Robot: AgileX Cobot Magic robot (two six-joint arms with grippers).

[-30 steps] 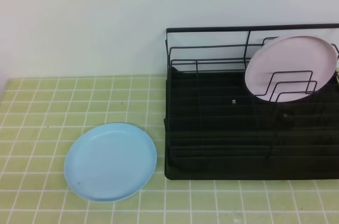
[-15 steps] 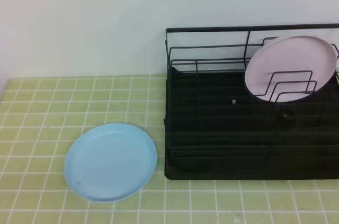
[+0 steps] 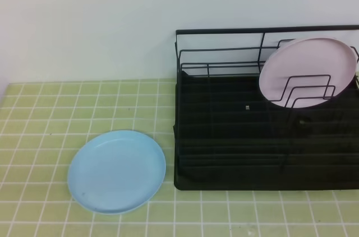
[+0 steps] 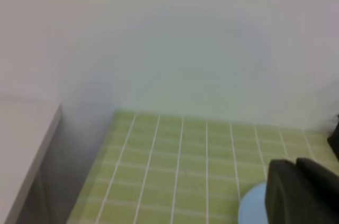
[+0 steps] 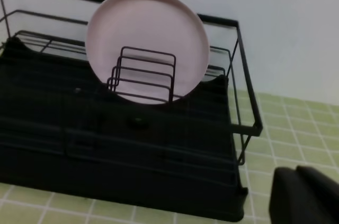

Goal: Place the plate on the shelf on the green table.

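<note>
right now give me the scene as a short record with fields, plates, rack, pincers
blue plate: flat on the green tiled table, left of the rack, apart from it, untouched
pink plate: standing on edge at the back right of the rack, behind the wire dividers
dish rack: black wire frame on a black tray base, the rest of it holds no plate
left pincer: shut, dark tip low in the left wrist view, beside the blue plate's edge
right pincer: shut, near the rack's right end, holding nothing
task state: blue plate not yet picked up
</note>
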